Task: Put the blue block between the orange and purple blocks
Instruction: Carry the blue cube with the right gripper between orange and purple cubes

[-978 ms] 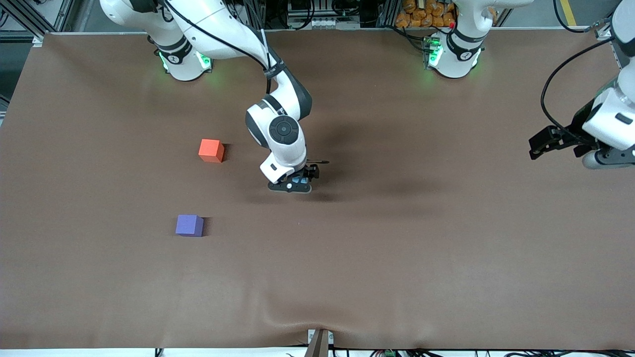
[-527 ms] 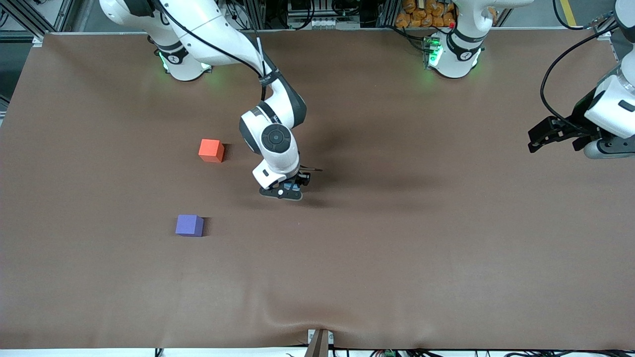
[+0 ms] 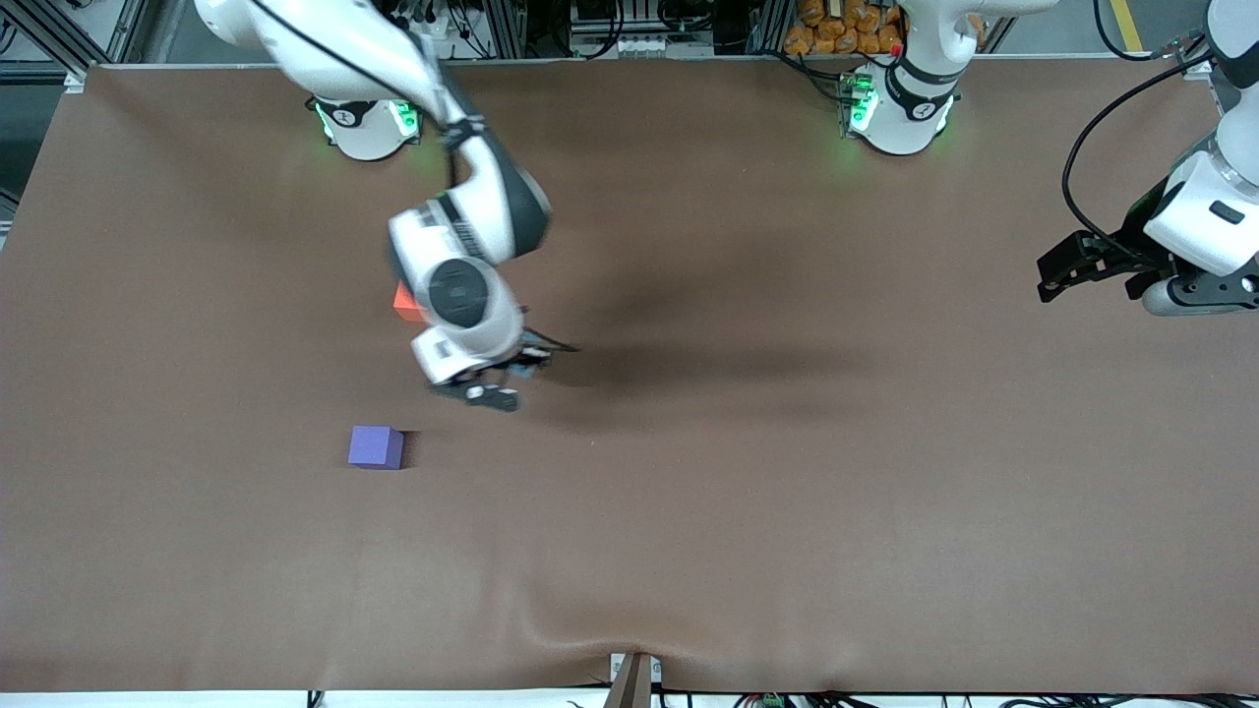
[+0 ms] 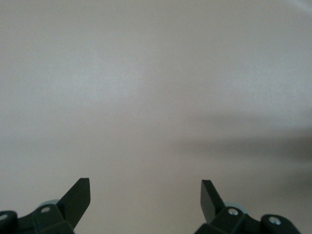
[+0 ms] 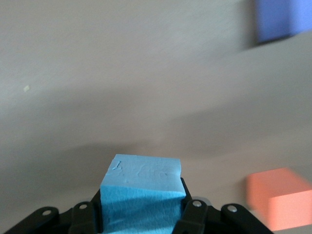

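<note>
The light sky-blue block [image 5: 141,190] is clamped between the fingers of my right gripper [image 5: 141,217], which is shut on it. This right gripper [image 3: 497,382] hangs over the brown mat close to the orange block [image 3: 401,303], and the arm's wrist partly hides that block. The purple block [image 3: 376,447] rests on the mat nearer the front camera than the orange one. In the right wrist view both the purple block [image 5: 282,19] and the orange block [image 5: 278,197] show. My left gripper [image 3: 1057,275] waits open and empty at the left arm's end of the table, over bare mat [image 4: 145,187].
A brown mat [image 3: 787,472] covers the whole table. A ridge wrinkles the mat near its front edge [image 3: 590,629]. The two arm bases [image 3: 364,123] [image 3: 900,108] stand at the back edge.
My right arm has risen and swung toward the orange and purple blocks with the blue block in its grip. It now covers part of the orange block. The left arm shifted slightly.
</note>
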Controlling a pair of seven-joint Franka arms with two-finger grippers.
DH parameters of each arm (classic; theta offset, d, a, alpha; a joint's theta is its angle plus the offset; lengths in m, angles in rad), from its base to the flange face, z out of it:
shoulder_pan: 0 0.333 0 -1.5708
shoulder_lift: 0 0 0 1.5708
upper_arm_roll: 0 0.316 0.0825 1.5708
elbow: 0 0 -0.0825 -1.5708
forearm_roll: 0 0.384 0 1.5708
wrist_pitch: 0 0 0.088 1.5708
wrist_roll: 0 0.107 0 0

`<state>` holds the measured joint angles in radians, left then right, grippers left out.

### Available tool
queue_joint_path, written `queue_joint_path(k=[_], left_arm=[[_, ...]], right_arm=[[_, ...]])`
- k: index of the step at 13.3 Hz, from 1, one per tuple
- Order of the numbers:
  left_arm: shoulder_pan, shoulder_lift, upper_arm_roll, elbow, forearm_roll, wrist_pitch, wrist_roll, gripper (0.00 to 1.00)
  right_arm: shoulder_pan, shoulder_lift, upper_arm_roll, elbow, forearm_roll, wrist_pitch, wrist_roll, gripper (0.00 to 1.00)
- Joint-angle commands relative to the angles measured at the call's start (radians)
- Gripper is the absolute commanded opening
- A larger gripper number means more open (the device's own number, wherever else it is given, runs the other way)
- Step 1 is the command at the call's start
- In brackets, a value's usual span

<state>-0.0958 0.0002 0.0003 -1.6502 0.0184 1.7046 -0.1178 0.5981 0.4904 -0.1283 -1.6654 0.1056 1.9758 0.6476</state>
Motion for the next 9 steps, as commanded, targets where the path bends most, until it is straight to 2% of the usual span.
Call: queue_joint_path(k=[1,3,6,9], left_arm=[[0.005,-0.017,-0.005,-0.013,-0.014,0.000,0.003,1.00],[0.004,-0.017,-0.005,-0.013,-0.014,0.000,-0.005,1.00],[0.004,-0.019,-0.006,-0.010,-0.006,-0.019,-0.006,1.00],[0.013,-0.022,-0.006,-0.008,-0.001,-0.023,-0.005,1.00]], right_arm=[[-0.109,-0.068,0.019,-0.107,0.000,-0.008,-0.227,0.15],[-0.168,-0.113,0.018,-0.192,-0.009,0.035,-0.340,0.15],[-0.299,-0.106,0.021,-0.272,-0.004,0.153,-0.607,0.15],[-0.305,-0.101,0.021,-0.356,-0.001,0.279,-0.643,0.15]])
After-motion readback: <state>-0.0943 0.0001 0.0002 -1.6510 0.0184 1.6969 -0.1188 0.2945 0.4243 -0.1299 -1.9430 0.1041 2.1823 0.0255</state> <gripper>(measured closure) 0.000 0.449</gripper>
